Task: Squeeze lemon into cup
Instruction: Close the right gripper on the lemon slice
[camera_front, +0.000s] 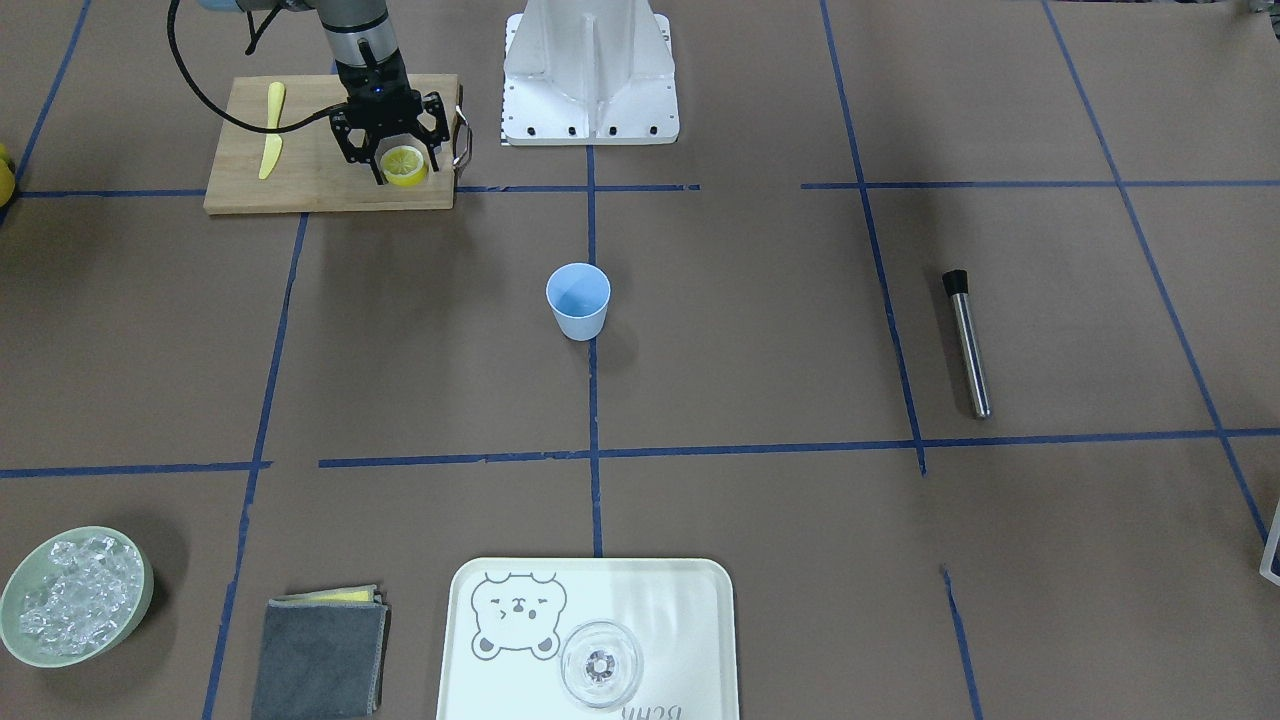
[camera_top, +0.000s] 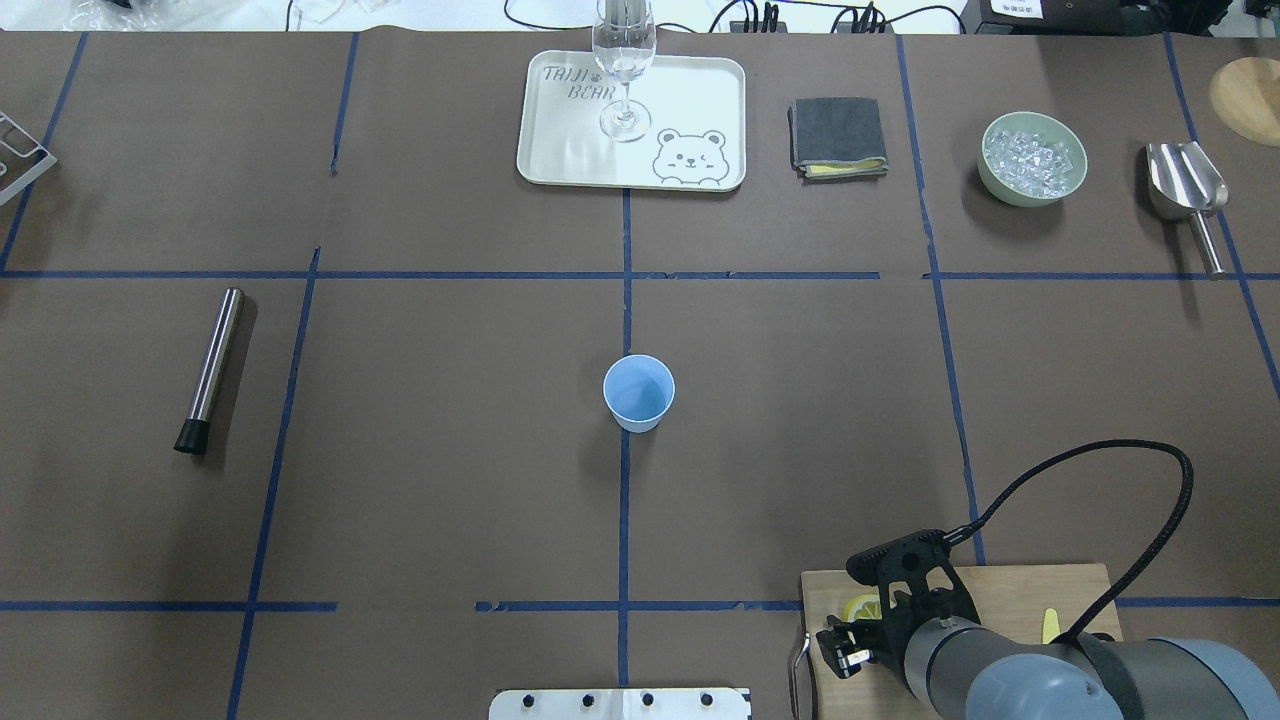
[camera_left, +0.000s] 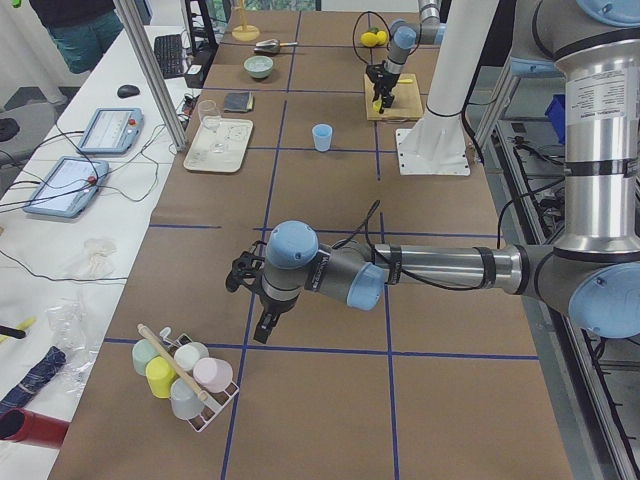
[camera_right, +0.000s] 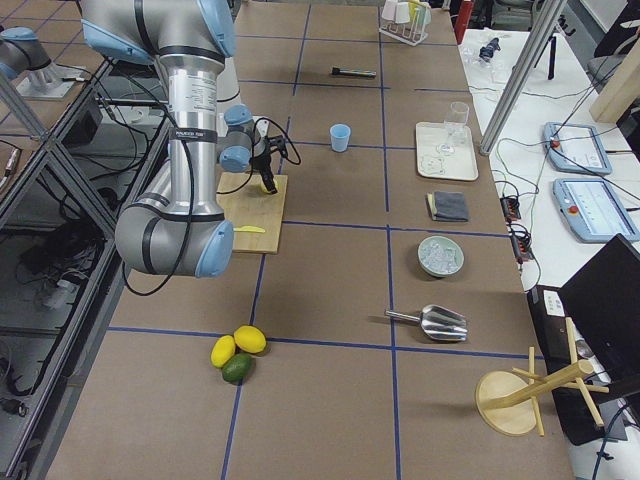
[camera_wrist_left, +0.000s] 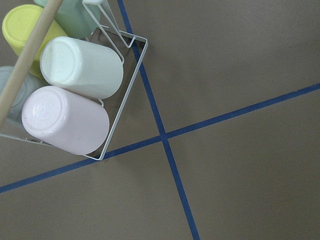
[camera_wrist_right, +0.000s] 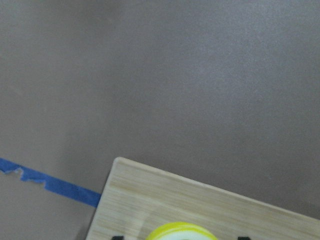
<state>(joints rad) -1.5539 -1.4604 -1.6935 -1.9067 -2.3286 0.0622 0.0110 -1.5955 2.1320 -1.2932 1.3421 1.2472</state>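
The lemon (camera_front: 405, 165) is a yellow slice lying on a wooden cutting board (camera_front: 320, 190) at the robot's right side. My right gripper (camera_front: 406, 170) is down over it, one finger on each side; in the right wrist view a gap shows between the lemon (camera_wrist_right: 180, 231) and each fingertip, so it is open. The light-blue cup (camera_front: 578, 298) stands upright and empty at the table's middle, well apart from the board, also in the overhead view (camera_top: 638, 392). My left gripper (camera_left: 250, 300) hovers by a cup rack (camera_left: 185, 385); it is open.
A yellow knife (camera_front: 271, 130) lies on the board. A steel muddler (camera_front: 968, 345) lies on the robot's left side. On the far side are a tray (camera_front: 700, 600) with a glass (camera_front: 600, 665), a grey cloth (camera_front: 320, 655) and an ice bowl (camera_front: 75, 597).
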